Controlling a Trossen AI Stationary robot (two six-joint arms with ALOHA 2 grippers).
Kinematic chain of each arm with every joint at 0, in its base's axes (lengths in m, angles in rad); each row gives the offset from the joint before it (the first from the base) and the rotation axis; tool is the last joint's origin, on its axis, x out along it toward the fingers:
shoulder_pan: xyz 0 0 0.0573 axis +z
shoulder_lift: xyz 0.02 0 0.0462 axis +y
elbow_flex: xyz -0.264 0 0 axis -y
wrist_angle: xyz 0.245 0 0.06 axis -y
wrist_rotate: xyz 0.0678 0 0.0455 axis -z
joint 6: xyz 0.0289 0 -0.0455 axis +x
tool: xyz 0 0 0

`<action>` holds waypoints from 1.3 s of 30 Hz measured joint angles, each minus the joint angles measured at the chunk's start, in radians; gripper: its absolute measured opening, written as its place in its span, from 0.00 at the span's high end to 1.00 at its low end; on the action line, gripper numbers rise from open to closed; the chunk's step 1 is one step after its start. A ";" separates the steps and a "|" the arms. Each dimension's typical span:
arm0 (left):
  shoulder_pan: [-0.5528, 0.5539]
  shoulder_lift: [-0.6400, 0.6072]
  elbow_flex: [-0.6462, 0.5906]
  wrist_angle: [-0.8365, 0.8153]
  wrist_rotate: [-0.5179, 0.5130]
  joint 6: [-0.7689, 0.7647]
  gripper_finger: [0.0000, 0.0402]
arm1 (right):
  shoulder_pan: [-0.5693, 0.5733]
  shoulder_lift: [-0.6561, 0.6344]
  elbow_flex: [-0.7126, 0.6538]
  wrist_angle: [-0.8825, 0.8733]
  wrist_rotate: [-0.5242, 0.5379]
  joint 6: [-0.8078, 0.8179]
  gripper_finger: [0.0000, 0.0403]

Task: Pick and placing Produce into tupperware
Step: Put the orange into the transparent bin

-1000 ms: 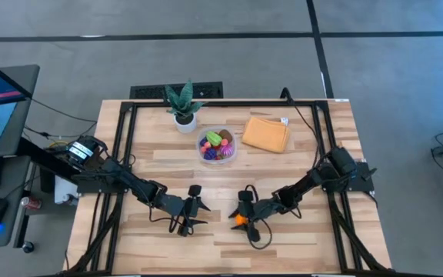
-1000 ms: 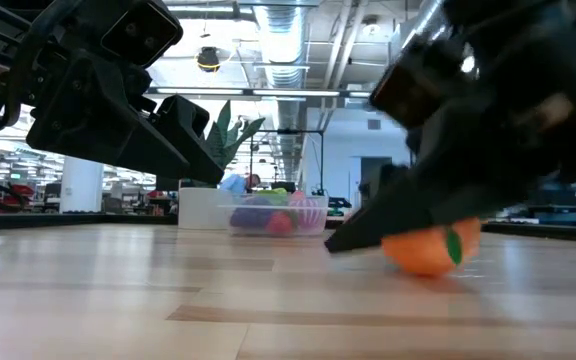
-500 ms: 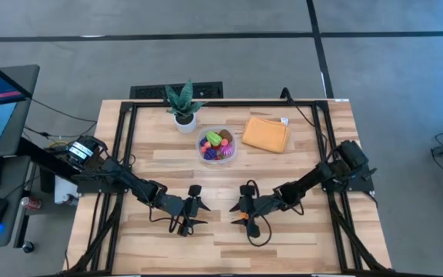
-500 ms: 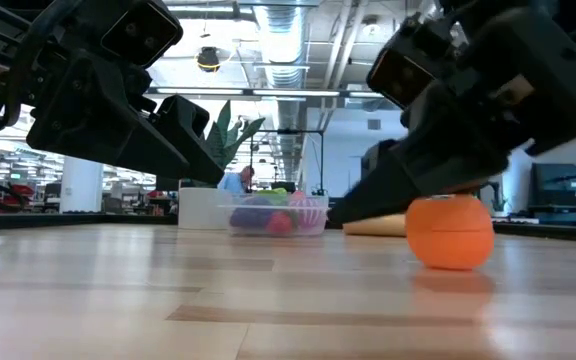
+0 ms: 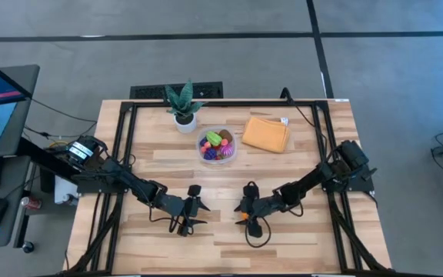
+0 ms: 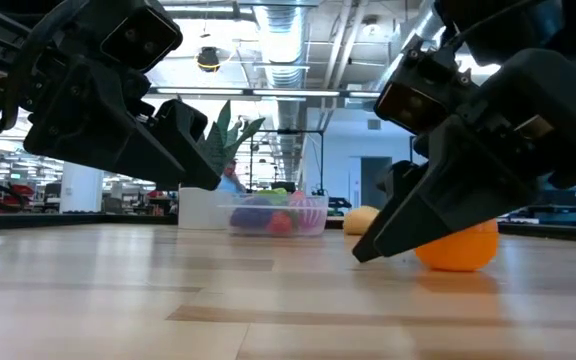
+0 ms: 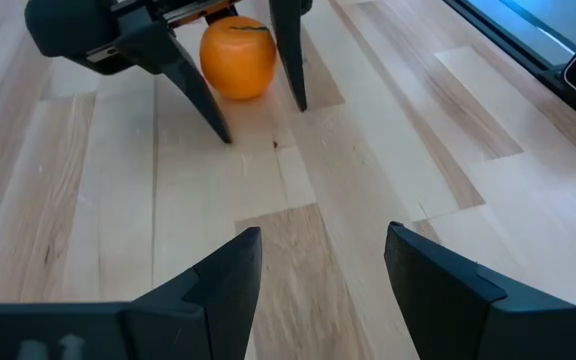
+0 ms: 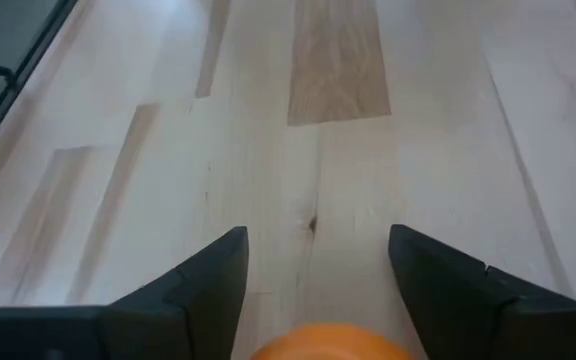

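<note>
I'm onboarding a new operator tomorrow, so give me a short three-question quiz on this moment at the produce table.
1. True or false: the orange toy fruit sits on the wood between the open fingers of the right tool.
2. Which item lies nearest the tupperware? A) potted plant B) orange cloth C) left tool
3. Fill in: the left tool hovers over the table, open and holding ____.

Key: 1 true; 2 A; 3 nothing.
</note>
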 joint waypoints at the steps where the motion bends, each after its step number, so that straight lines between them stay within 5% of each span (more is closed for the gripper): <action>1: 0.000 0.000 0.000 -0.001 0.000 0.000 0.49 | 0.001 0.000 0.000 -0.004 0.000 0.006 0.34; 14: 0.000 0.000 0.000 -0.003 0.000 -0.004 0.49 | 0.020 -0.007 0.006 -0.073 -0.029 0.068 0.24; 31: 0.000 0.000 0.000 -0.005 0.000 -0.006 0.49 | 0.023 -0.155 -0.002 -0.355 -0.090 0.124 0.24; 39: 0.000 0.000 0.000 -0.007 -0.004 -0.006 0.49 | 0.025 -0.121 0.000 -0.340 -0.056 0.147 0.24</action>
